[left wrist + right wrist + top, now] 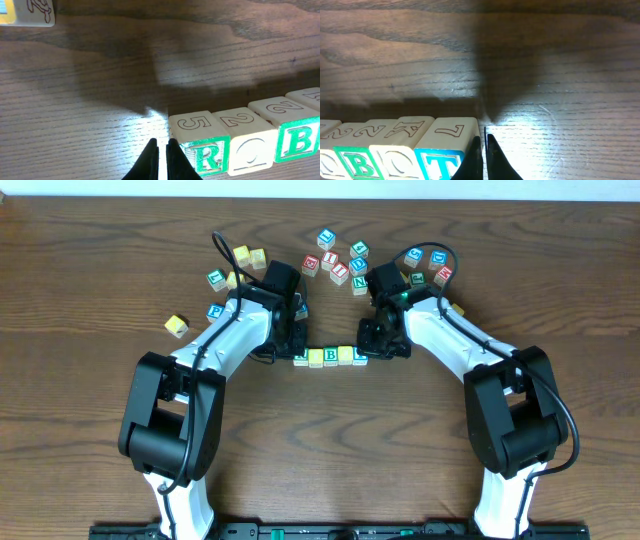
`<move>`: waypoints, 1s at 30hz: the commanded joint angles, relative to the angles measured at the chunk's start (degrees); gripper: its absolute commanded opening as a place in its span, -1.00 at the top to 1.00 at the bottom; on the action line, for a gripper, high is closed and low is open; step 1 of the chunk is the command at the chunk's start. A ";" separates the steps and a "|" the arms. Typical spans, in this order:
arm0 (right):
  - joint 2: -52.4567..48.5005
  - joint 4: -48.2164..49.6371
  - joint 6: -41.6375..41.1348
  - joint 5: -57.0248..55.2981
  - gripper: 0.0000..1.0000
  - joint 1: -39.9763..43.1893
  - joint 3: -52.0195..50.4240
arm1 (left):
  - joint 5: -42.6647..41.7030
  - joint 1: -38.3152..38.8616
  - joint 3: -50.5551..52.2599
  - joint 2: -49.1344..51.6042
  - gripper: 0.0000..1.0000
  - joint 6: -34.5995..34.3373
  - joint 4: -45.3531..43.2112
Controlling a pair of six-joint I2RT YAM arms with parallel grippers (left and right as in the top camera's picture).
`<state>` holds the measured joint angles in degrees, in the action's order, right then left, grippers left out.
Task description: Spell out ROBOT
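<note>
A row of letter blocks (330,356) lies at the table's middle. In the left wrist view it starts with a green R block (202,142), then a pale O block (247,140) and a green B block (292,132). In the right wrist view a green B block (352,150), a pale O block (395,147) and a blue T block (445,147) end the row. My left gripper (162,145) is shut and empty, tips at the R block's left side. My right gripper (484,140) is shut and empty, tips against the T block's right side.
Several loose letter blocks lie at the back: a cluster (340,260) behind the row, others at the back left (240,265) and back right (430,265). A yellow block (177,326) lies alone at the left. A block corner (27,12) shows at the left wrist view's top left.
</note>
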<state>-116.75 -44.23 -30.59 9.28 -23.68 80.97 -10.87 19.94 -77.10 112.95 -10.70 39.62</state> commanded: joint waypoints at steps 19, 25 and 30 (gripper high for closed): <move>17.42 -3.17 11.08 -2.91 0.74 8.28 0.02 | 3.08 -13.33 -8.55 -16.04 0.70 3.19 5.68; 39.06 -5.57 13.09 -9.38 -0.98 13.33 0.02 | 6.21 -20.65 -8.74 -32.20 -0.87 3.17 6.54; 53.42 -9.05 13.07 -10.86 -0.99 13.51 0.02 | 6.21 -20.68 -8.72 -33.11 -0.88 3.17 6.64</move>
<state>-67.59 -51.90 -18.52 -0.16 -10.28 80.90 -5.41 -0.64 -85.12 79.42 -7.84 46.15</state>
